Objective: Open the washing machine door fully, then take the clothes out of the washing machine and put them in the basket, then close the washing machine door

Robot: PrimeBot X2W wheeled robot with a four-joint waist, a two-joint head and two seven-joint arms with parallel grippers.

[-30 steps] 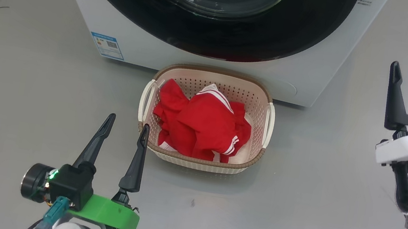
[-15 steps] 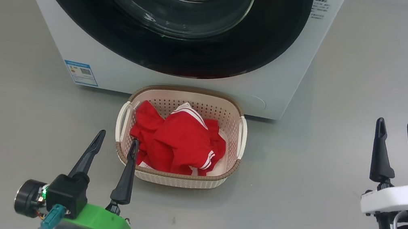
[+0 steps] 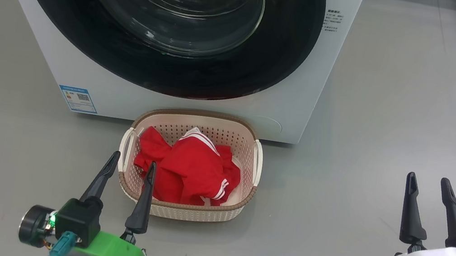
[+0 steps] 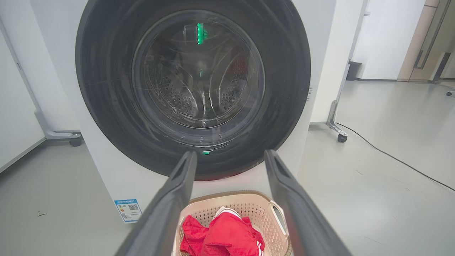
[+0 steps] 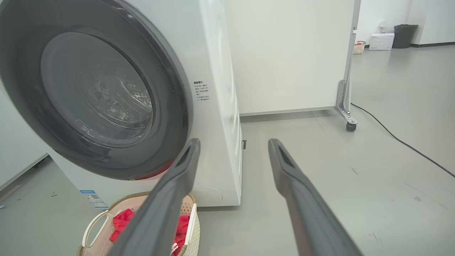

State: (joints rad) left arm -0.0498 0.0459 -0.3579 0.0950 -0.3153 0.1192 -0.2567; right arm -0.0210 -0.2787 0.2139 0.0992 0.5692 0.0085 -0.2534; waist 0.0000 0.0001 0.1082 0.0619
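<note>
**Head view.** The washer (image 3: 328,70) is seen at the top, standing on a grey floor (image 3: 367,145), with its door (image 3: 275,62) shut flush against the front. A blue sticker (image 3: 77,98) is stuck low on the front, at the left. The basket (image 3: 198,115) is set on the floor just before the washer, below the door, and the red clothes (image 3: 187,169) are heaped inside it. The left claw (image 3: 134,159) is shown at the lower left, spread wide with nothing gripped. One of its fingers (image 3: 143,201) is seen across the basket's near left corner; whether it touches cannot be told. The right claw (image 3: 428,178) is held at the lower right, well apart from the basket, likewise spread wide and empty.

**Left wrist view.** The shut door is faced squarely, and the holed steel drum (image 4: 185,103) is made out through its glass. Between the parted fingers the basket is seen low down, with the clothes in it. A cable (image 4: 391,156) is laid across the floor at the right, near a caster (image 4: 342,138).

**Right wrist view.** The washer is seen at an angle from its right side, with the door closed. The basket is shown at the lower left, partly hidden by one finger, with red cloth inside. Nothing is held between the fingers. A dark bin (image 5: 403,35) is stood far back at the upper right.
</note>
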